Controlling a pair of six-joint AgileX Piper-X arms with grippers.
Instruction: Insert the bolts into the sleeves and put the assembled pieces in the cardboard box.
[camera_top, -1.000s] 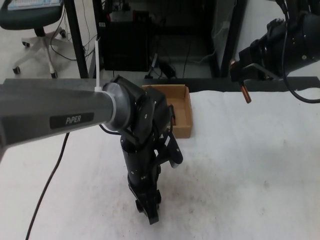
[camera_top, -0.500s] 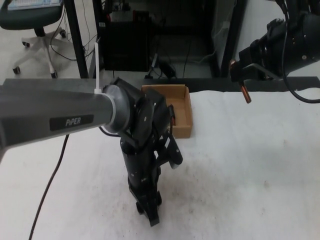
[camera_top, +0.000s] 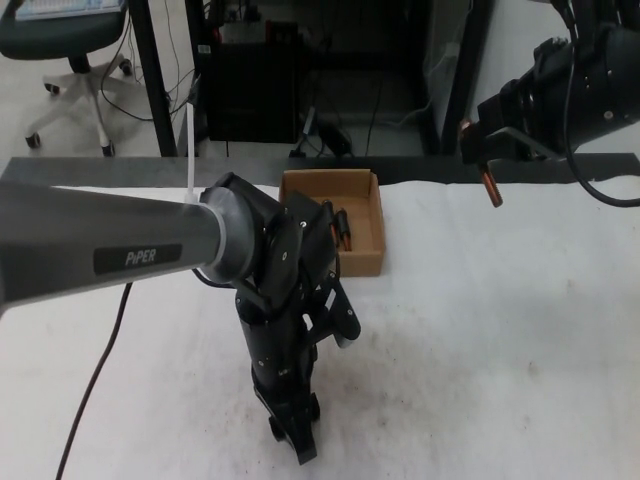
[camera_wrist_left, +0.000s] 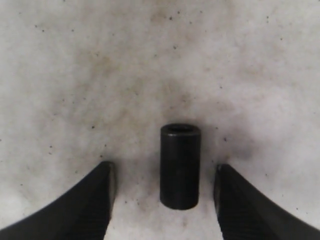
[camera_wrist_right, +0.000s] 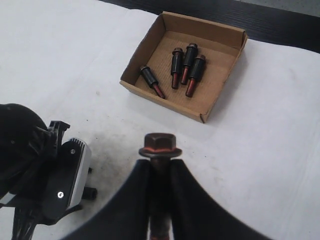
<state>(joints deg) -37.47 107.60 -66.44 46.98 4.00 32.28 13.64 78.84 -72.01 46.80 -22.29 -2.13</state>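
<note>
High view: my left arm (camera_top: 120, 245) comes in across the near left side, its wrist turned down so that my left tool (camera_top: 296, 448) points at the white tabletop (camera_top: 500, 350), near the front edge. The cardboard box (camera_top: 362, 262) sits on the tabletop beyond that wrist, near the far edge, with dark assembled pieces (camera_top: 342, 228) inside. My right arm (camera_top: 580, 75) is raised at the far right, well apart from the box, and my right tool (camera_top: 480, 150) grips a copper-coloured bolt (camera_top: 489, 186) whose end hangs out below it.

Left wrist view: my left tool (camera_wrist_left: 165, 169) is spread wide, with 1 black sleeve (camera_wrist_left: 180, 165) between its 2 fingers (camera_wrist_left: 95, 205) and a gap on either side, so neither finger touches it. The sleeve rests on the stained tabletop (camera_wrist_left: 75, 75) with its open bore showing at the end farther from the tool; I cannot tell whether it stands or lies.

Right wrist view: my right tool (camera_wrist_right: 160, 167) is clenched on the bolt's shank, with the flanged hex head of the bolt (camera_wrist_right: 160, 145) just past the fingertips. Beyond it the cardboard box (camera_wrist_right: 165, 102) holds 4 assembled pieces: 3 (camera_wrist_right: 187, 62) close together and 1 (camera_wrist_right: 152, 82) apart, near a side wall. My left arm's wrist (camera_wrist_right: 55, 182) is near the box, low over the tabletop (camera_wrist_right: 275, 125).
</note>
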